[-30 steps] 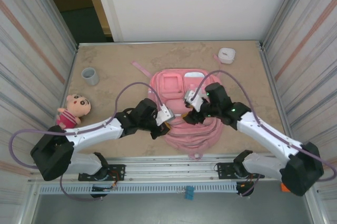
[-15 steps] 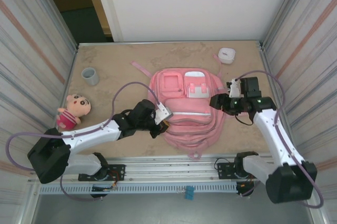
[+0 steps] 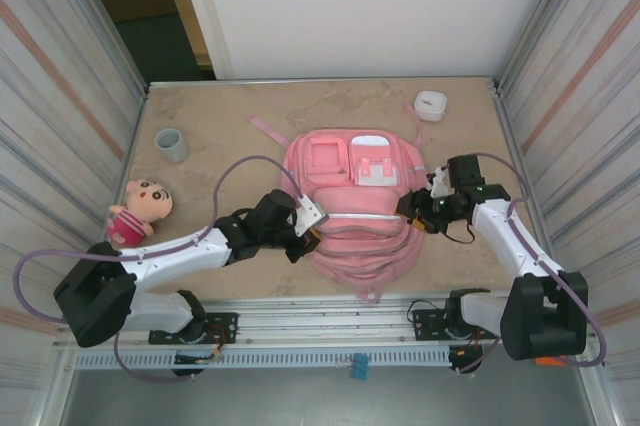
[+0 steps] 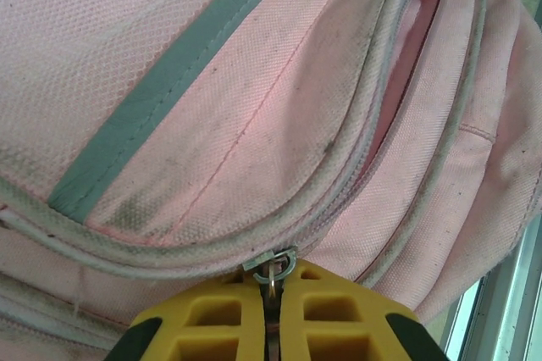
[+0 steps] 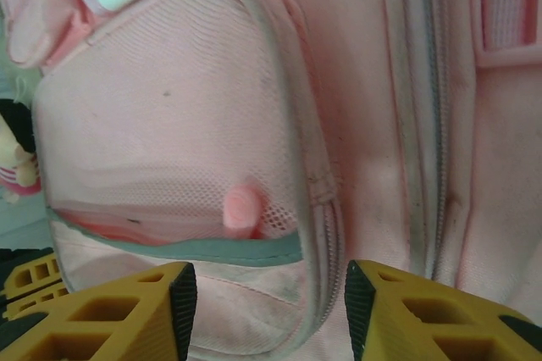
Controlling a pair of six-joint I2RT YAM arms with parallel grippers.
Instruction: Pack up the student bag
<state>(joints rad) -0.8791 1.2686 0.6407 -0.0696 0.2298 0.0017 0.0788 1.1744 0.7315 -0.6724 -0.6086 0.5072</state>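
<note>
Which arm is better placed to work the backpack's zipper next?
Left. The left gripper is shut on the metal zipper pull of the student bag. The right gripper stands open facing the mesh side pocket, holding nothing.

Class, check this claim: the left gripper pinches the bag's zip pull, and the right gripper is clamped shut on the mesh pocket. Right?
No. The left gripper does pinch the zip pull of the bag, but the right gripper is open, fingers apart before the mesh pocket; the right wrist view shows it.
</note>
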